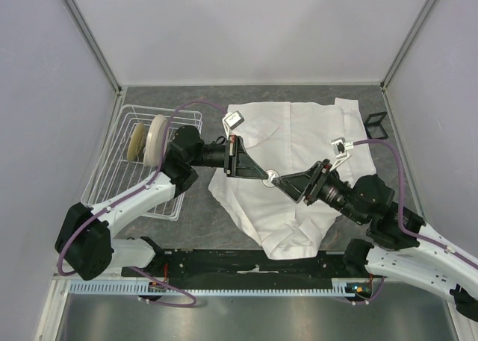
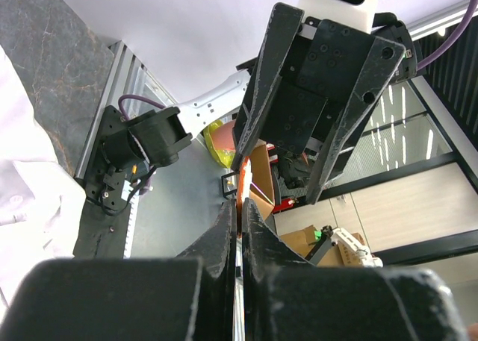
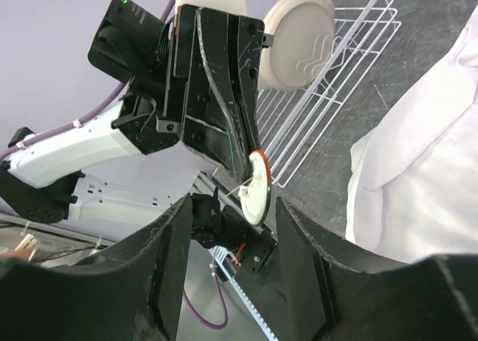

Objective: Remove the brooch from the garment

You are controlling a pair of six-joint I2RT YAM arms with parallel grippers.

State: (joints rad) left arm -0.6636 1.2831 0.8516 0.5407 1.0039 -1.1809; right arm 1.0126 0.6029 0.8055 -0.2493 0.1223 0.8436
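The brooch is a small round disc held in the air above the garment, a wrinkled white shirt spread over the table's middle. My left gripper is shut on the disc's edge. In the left wrist view its fingers pinch the brooch's orange rim. My right gripper faces it from the right, open, with a finger on either side of the brooch and touching nothing. The brooch's pale face and orange rim show in the right wrist view. The shirt also shows at the edges of both wrist views.
A white wire rack stands at the left with cream plates upright in it. A small black wire-frame stand sits by the shirt's far right corner. Grey tabletop shows between rack and shirt.
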